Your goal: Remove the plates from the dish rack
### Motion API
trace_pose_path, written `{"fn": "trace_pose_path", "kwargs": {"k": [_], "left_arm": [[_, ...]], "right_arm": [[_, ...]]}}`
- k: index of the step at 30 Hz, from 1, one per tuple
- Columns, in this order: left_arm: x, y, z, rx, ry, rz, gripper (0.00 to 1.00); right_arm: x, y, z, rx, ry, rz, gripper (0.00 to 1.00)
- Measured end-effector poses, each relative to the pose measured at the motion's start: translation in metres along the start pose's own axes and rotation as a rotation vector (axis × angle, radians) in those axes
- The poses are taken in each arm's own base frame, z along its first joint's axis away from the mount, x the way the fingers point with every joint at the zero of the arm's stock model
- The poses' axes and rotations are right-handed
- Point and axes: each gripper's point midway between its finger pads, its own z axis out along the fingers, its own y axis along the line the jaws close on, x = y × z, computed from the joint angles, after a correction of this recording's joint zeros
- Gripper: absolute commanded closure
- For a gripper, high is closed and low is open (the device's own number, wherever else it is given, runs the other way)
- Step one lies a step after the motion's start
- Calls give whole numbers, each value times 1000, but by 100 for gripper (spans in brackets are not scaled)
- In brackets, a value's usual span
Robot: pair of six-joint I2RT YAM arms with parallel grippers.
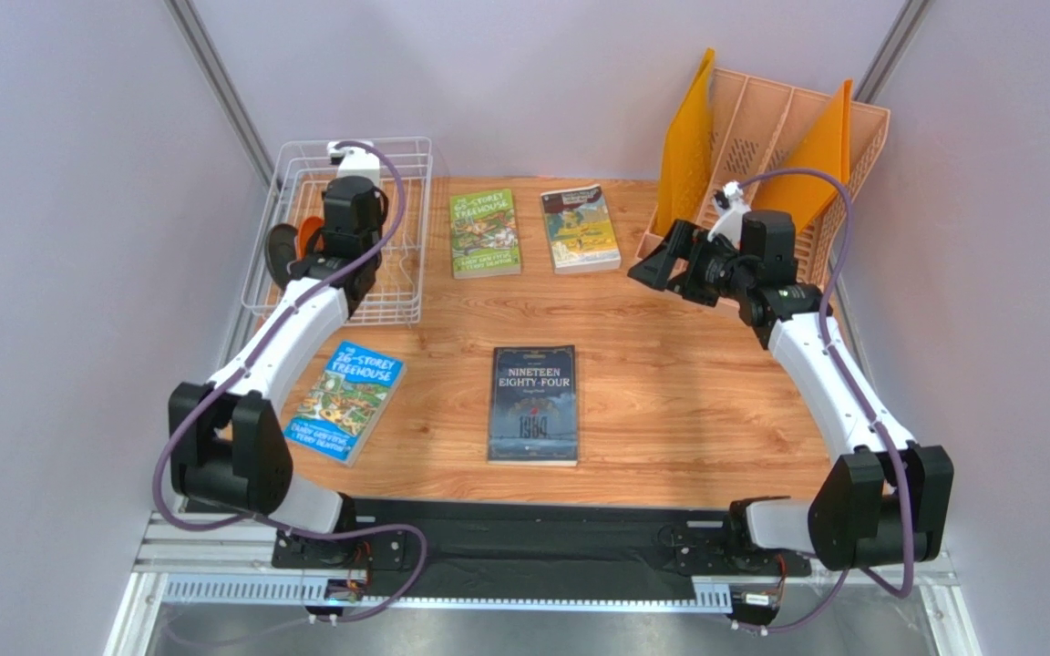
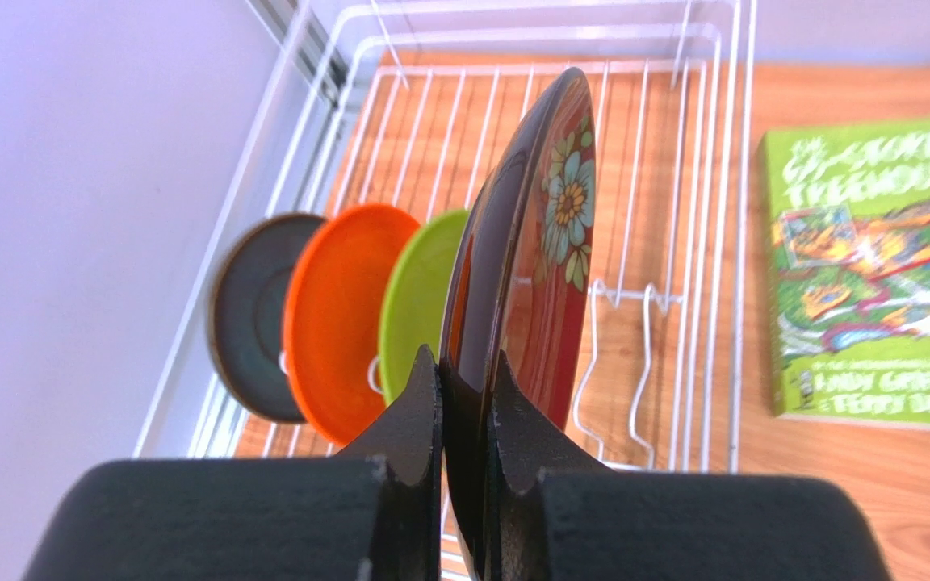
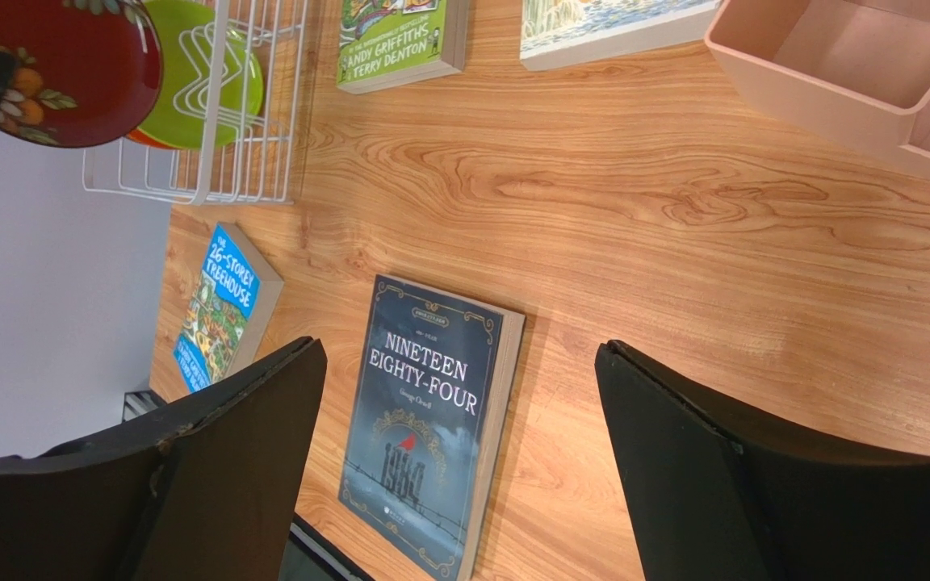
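The white wire dish rack (image 1: 416,233) stands at the table's far left. In the left wrist view four plates stand on edge over the rack (image 2: 725,242): dark teal-grey (image 2: 252,315), orange (image 2: 343,315), lime green (image 2: 415,303) and, nearest, dark red with flowers (image 2: 543,242). My left gripper (image 2: 468,375) is shut on the red plate's rim, one finger on each face. From the top view it (image 1: 339,253) is up above the rack. My right gripper (image 1: 647,267) hangs open over the table's right half, nothing between its fingers (image 3: 252,460). The red plate (image 3: 70,61) shows in the right wrist view's top left corner.
Four books lie flat on the wood: a green one (image 1: 484,233) beside the rack, a yellow one (image 1: 580,228), a dark Nineteen Eighty-Four (image 1: 533,405) in the middle, and a blue one (image 1: 346,399) at front left. A peach organizer with orange dividers (image 1: 777,137) stands at the back right.
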Motion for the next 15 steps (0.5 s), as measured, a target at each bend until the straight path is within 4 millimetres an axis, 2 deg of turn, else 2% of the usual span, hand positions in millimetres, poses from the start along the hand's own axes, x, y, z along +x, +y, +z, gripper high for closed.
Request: {"fn": "trace_pose_path", "kwargs": {"k": [4,7,11,15], "left_arm": [[-29,7,-27,39,-43,-47,100],[-41,0,-51,140,-57,-99,100],[-46,-29,-95,382,-86,-231,100],[-29,-70,-124,628,-50,-371,100]], "right_arm": [[0,7,-4,-13,-8,-13,10],[2,14,-7,-28,-12,-29,10],[10,22,-11,-49,-6,-47,11],[24,26,-15,-69,10,-53,11]]}}
